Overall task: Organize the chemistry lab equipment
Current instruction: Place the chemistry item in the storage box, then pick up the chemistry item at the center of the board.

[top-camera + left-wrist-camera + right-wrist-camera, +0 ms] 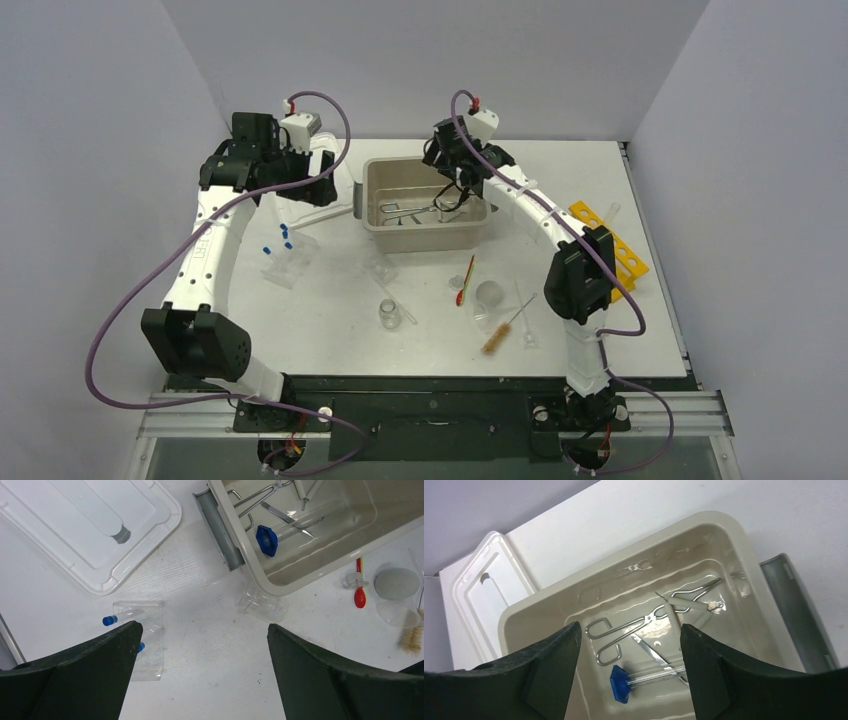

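Left end effector [204, 630] hangs with its fingers [90, 680] wide apart, empty, over the counter [430, 350] between the white lid [65, 545] and the beige tub [425, 236]; the right end effector [629, 630], also apart and empty, is above the tub. Inside the tub lie scissor-handled forceps [624, 632], tweezers [654, 652] and one blue-capped tube [634, 680]. On the counter, near the front of the tub, are a glass beaker [389, 314], the wire brush [497, 338] and the green-and-red spatula [466, 280].

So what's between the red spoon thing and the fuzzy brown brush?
A clear round dish, next to a grey disc, lies between the spatula and the brush. The left wrist view shows it best.
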You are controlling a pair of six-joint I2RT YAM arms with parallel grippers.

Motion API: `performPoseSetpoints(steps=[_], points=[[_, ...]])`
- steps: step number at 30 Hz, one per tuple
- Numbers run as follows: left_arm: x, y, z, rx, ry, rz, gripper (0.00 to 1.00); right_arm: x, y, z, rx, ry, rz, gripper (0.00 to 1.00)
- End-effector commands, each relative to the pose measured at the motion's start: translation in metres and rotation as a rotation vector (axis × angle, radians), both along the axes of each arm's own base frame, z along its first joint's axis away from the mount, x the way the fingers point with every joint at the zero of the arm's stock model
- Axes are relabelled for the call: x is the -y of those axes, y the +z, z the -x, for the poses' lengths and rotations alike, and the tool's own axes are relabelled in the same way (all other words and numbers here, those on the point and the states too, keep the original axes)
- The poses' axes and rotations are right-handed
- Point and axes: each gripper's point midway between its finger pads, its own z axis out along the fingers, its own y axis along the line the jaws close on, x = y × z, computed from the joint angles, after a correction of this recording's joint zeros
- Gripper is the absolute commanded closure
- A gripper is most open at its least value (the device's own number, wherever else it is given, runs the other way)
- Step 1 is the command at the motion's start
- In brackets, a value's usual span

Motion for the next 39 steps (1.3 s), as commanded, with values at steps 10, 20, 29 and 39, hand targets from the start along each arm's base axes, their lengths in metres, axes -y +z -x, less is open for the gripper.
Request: performPoseSetpoints(steps=[10,20,29,39], points=[[-0.001,0.020,0.006,0.048,-0.020,0.004,0.03,0.006,0.040,0.053,0.056,0.230,0.243,0.33],[-0.002,0.005,0.009,0.009,-0.021,0.003,0.03,-0.042,0.013,0.167,0.083,0.615,0.384,0.37],[-0.003,-0.010,0.015,-0.024,-0.025,-0.003,0.03,-0.098,-0.027,0.247,0.081,0.978,0.385,0.32],[-0.004,-0.009,0.014,-0.020,-0.013,-0.004,0.03,-0.127,-0.071,0.294,0.034,1.239,0.408,0.30]])
